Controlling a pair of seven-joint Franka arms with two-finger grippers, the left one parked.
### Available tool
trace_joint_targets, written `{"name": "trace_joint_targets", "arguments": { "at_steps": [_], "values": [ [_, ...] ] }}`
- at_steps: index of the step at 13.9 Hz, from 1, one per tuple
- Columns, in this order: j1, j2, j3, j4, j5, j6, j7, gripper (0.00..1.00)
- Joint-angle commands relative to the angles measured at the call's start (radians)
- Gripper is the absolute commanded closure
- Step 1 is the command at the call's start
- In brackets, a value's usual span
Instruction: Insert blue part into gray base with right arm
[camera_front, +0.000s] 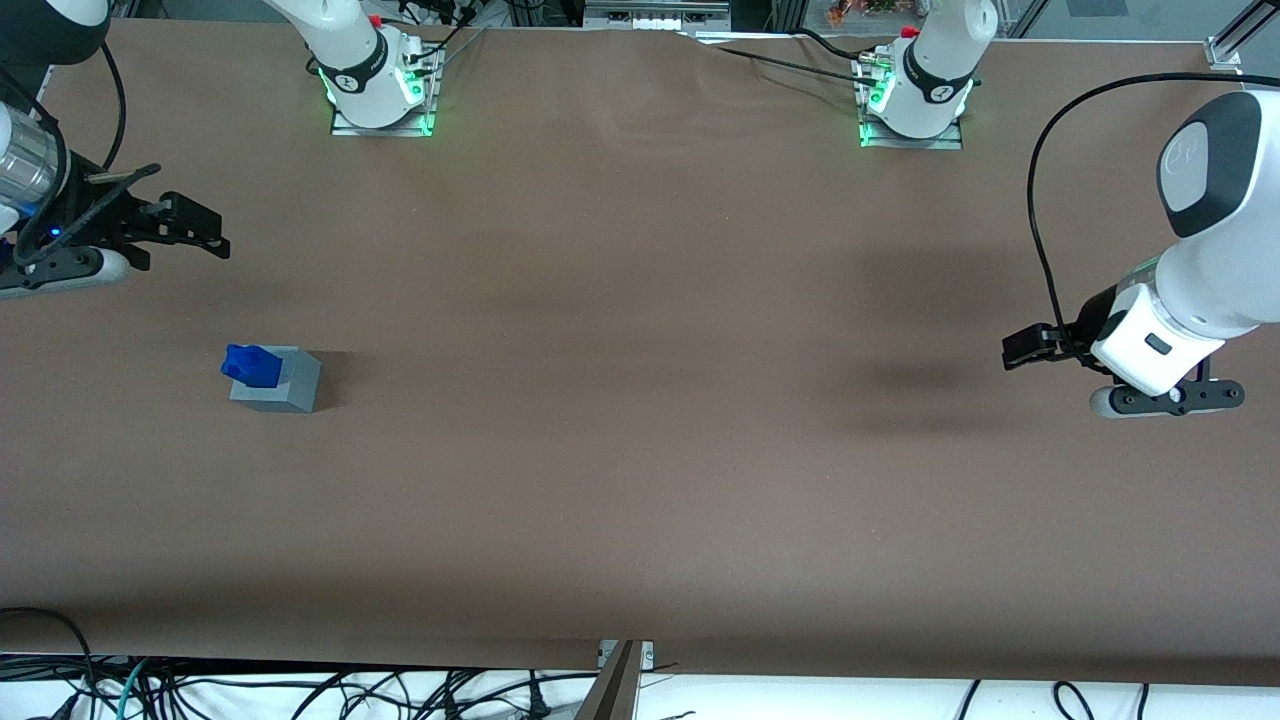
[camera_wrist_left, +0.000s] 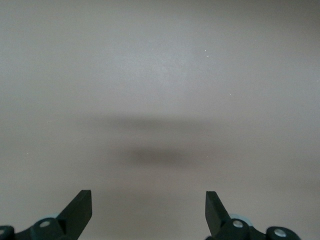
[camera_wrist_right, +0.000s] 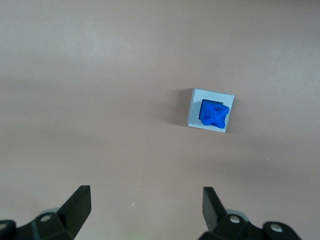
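On the table (camera_front: 640, 450) your gray base (camera_front: 280, 383) holds the blue part (camera_front: 250, 365) in its recess — your tool (camera_front: 195, 228) hangs apart, raised, fingers spread, empty.

You see the worktop (camera_front: 640, 420) covered in a matt brown sheet that looks like cloth or felt, with faint ripples near twelve o'clock in the front view. The gray base (camera_front: 281, 385) reads as smooth, matt light-gray plastic. The blue part (camera_front: 251, 366) sitting in its top looks like bright plastic with a slight sheen. The right arm (camera_front: 340, 50) has glossy white shells, and a shiny silvery metal ring shows at its wrist. Its end effector (camera_front: 195, 231), at about ten o'clock from the base, is matt black, fingers spread apart.
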Motion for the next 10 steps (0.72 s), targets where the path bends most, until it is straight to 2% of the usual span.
{"name": "trace_joint_targets", "arguments": {
  "at_steps": [1,10],
  "values": [
    [-0.007,-0.006,0.015,0.027,-0.033,-0.045,-0.001,0.01],
    [-0.005,-0.003,0.014,0.078,-0.045,-0.067,0.005,0.01]
  ]
}}
